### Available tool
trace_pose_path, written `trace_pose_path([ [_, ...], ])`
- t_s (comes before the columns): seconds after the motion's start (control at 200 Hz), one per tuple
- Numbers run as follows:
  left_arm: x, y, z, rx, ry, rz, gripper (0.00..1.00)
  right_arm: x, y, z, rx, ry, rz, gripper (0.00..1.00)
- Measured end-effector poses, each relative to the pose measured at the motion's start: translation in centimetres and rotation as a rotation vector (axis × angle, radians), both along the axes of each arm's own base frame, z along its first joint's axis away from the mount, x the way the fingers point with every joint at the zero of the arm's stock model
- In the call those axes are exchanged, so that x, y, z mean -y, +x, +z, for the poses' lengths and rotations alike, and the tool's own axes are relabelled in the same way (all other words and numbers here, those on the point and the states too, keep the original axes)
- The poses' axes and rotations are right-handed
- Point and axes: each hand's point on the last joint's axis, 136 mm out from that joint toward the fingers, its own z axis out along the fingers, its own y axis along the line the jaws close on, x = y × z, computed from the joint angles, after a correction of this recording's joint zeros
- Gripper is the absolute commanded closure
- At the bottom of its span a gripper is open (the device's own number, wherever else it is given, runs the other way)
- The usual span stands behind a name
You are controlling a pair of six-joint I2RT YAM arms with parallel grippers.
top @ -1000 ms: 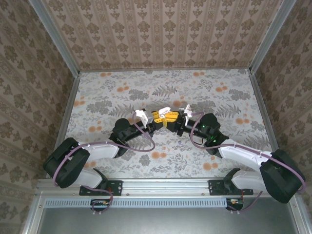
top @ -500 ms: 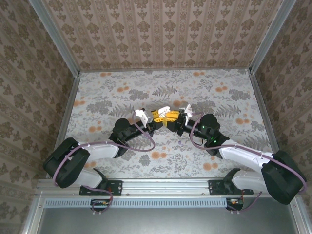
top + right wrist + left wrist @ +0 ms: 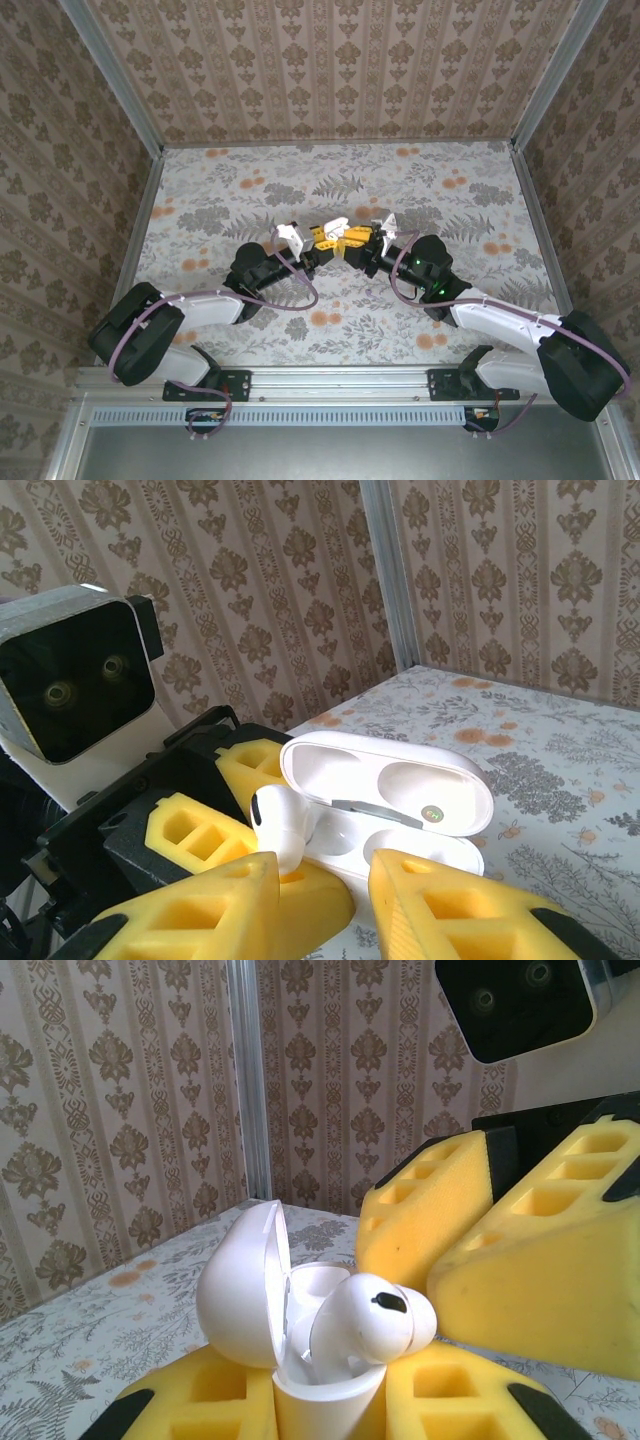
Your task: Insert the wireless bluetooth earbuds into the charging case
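Note:
My left gripper [image 3: 330,1415] is shut on the white charging case [image 3: 245,1300], holding it upright between its yellow foam fingers with the lid swung open. One white earbud [image 3: 370,1325] stands in the case's nearer socket, with its head sticking out above the rim. In the right wrist view the earbud [image 3: 280,825] sits at the left end of the case [image 3: 400,790]; the other socket looks empty. My right gripper [image 3: 320,900] is open right in front of the case, and its left finger is close under the earbud. From above, both grippers [image 3: 325,240] [image 3: 355,240] meet at the table's middle.
The floral table [image 3: 330,180] is ringed by patterned walls with metal corner posts [image 3: 245,1080]. The right wrist camera block [image 3: 520,1000] hangs close above the case. The left wrist camera [image 3: 75,695] faces me at short range.
The right gripper has drawn back slightly to the right, and its fingers have spread a little. The left arm and the case have stayed put.

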Motion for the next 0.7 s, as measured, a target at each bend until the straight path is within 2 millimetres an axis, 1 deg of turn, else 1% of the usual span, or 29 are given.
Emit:
trace_pose_path([
  [0.195, 0.0, 0.1, 0.0, -0.001, -0.001, 0.007, 0.89, 0.1, 0.2, 0.0, -0.004, 0.001, -0.012, 0.67],
  [0.305, 0.0, 0.1, 0.0, -0.001, 0.001, 0.007, 0.89, 0.2, 0.0, -0.1, -0.013, -0.001, -0.012, 0.6],
  [0.335, 0.0, 0.1, 0.0, -0.001, 0.001, 0.007, 0.89, 0.3, -0.1, 0.0, -0.017, -0.003, -0.012, 0.56],
  [0.37, 0.0, 0.1, 0.0, 0.001, 0.002, 0.005, 0.89, 0.5, -0.1, -0.1, -0.028, -0.006, -0.016, 0.54],
  [0.505, 0.1, -0.1, 0.0, 0.013, 0.007, -0.002, 0.89, 1.5, -0.3, -0.1, -0.077, -0.019, -0.029, 0.54],
  [0.62, 0.1, -0.1, 0.0, 0.025, 0.012, -0.001, 0.89, 1.7, -1.0, 0.2, -0.131, -0.025, -0.015, 0.53],
  [0.695, 0.1, -0.1, 0.0, 0.038, 0.018, 0.0, 0.89, 1.8, -1.0, 0.8, -0.189, -0.033, -0.018, 0.54],
])
